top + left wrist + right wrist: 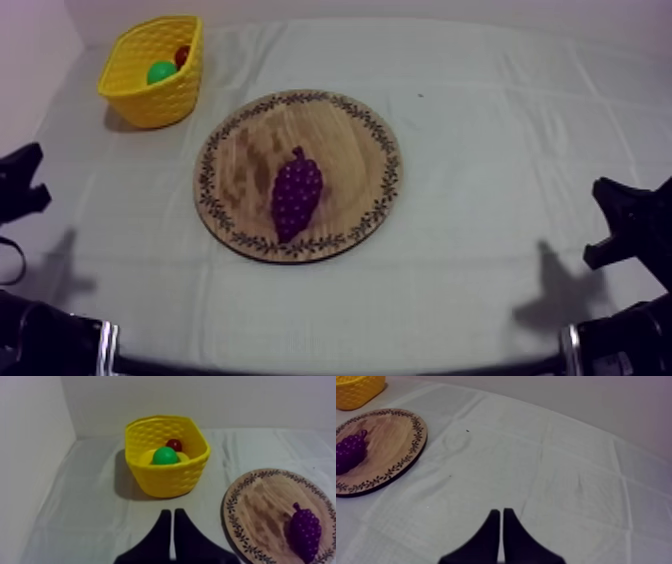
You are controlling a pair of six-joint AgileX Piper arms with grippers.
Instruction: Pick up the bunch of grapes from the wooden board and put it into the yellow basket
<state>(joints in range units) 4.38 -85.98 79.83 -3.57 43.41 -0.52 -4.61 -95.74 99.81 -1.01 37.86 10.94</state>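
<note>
**The bunch of grapes [297, 195] lies on the wooden board [245, 135]; both claws are raised with fingers together**

The wooden board lies flat near the middle of the tabletop [490, 120], on the grey-white cloth. The bunch of grapes lies on its side on the half of the board nearer the top camera. Its stem points toward the far side and its purple body reaches the patterned rim. Nothing touches it.

The yellow basket [150, 100] stands at the far left of the tabletop, close to the board's rim but apart from it. A round green fruit [160, 72] and a small red fruit [182, 55] lie inside it. In the left wrist view something yellow shows under the green fruit, and I cannot tell what it is.

The left claw [172, 513] is raised at its own side of the tabletop. Its two black fingers are pressed together in a narrow wedge with nothing between them, and it points at the cloth in front of the basket. The right claw [499, 512] is raised at the opposite side, also closed into a wedge and empty. It is over bare cloth, well apart from the board and the grapes.
</note>
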